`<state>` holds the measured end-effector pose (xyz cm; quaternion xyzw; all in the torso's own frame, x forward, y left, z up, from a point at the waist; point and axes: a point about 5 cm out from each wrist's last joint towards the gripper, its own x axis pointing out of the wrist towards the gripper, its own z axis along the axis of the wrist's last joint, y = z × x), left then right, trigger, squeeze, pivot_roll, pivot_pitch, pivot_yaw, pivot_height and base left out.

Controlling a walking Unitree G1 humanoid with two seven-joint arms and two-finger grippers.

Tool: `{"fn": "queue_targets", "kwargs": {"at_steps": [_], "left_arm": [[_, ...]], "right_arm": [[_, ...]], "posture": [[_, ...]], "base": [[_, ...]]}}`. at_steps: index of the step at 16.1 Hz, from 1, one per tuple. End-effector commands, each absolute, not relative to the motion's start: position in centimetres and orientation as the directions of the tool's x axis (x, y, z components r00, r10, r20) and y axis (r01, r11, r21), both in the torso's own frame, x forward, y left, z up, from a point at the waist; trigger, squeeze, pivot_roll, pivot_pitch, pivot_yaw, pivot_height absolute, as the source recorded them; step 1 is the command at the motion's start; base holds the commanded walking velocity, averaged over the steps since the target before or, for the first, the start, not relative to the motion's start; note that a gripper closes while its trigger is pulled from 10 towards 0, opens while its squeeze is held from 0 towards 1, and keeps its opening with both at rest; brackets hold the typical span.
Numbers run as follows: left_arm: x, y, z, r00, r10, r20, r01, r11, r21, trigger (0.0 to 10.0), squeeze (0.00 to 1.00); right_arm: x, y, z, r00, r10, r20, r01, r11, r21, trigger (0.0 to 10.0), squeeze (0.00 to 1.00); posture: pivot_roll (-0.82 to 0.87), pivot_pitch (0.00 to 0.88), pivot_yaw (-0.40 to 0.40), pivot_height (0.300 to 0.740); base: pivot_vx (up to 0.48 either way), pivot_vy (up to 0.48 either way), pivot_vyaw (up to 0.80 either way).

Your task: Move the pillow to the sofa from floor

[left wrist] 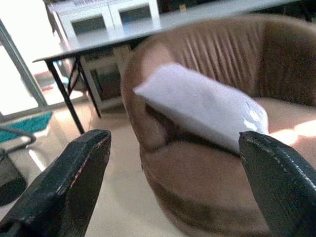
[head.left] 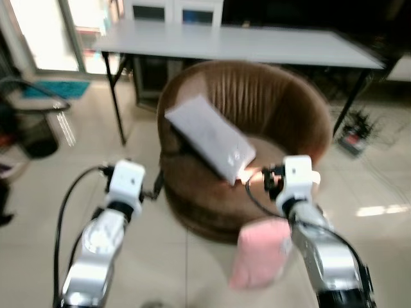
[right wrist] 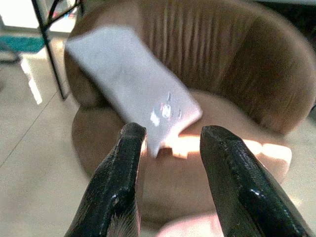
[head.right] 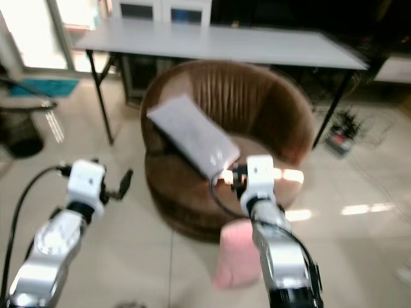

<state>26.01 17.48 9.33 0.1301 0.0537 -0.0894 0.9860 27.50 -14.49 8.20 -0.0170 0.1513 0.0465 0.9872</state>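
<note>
One grey pillow [head.left: 209,136] lies tilted across the brown round sofa [head.left: 270,109], propped on its left arm and reaching down onto the seat; a pink cushion [head.left: 260,251] sits on the floor against the sofa's front, partly behind the right arm. The risk, as I judge it, is the propped pillow sliding off, though blur makes its footing hard to read. The right gripper [right wrist: 170,143] hangs spread and empty just short of the pillow's low corner; the left gripper [left wrist: 173,148] is wide apart, holding nothing.

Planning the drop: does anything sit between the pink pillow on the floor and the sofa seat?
Partly. A grey pillow leans across the left side of the sofa, covering part of the seat. The pink pillow lies at its front; the seat's right side is bare.
</note>
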Motion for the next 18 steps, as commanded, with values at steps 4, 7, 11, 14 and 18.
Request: {"fn": "queue_targets", "kwargs": {"at_steps": [4,7,11,14,18], "left_arm": [[26.5,17.1,9.7,0.977,-0.18,-0.111,0.204,0.944,0.26,10.0,0.0],[26.6,17.0,9.6,0.976,-0.19,-0.111,0.213,0.941,0.263,10.0,0.0],[26.7,17.2,9.8,0.974,-0.2,-0.109,0.222,0.936,0.272,10.0,0.0],[26.7,17.3,10.2,0.981,-0.188,-0.038,0.192,0.958,0.212,10.0,0.0],[26.7,17.3,10.3,0.985,-0.174,-0.008,0.172,0.969,0.18,10.0,0.0]], "right_arm": [[27.6,-15.0,7.8,0.949,0.072,-0.308,-0.081,0.997,-0.017,10.0,0.0],[27.6,-15.0,7.4,0.944,0.073,-0.323,-0.08,0.997,-0.008,10.0,0.0],[27.6,-14.7,7.0,0.941,0.07,-0.332,-0.071,0.997,0.008,10.0,0.0],[27.5,-14.8,6.9,0.949,0.065,-0.307,-0.071,0.997,-0.009,10.0,0.0],[27.8,-16.1,8.5,0.994,-0.005,-0.109,0.011,0.998,0.056,10.0,0.0]], "posture": [[0.04,0.0,-0.03,0.74],[0.04,0.0,-0.023,0.74],[0.05,0.0,0.001,0.74],[0.04,0.0,0.008,0.74],[0.05,0.0,-0.005,0.74]], "base": [[0.0,-0.462,0.0],[0.0,-0.46,0.0],[0.0,-0.461,0.0],[0.0,-0.293,0.0],[0.0,0.0,0.0]]}}
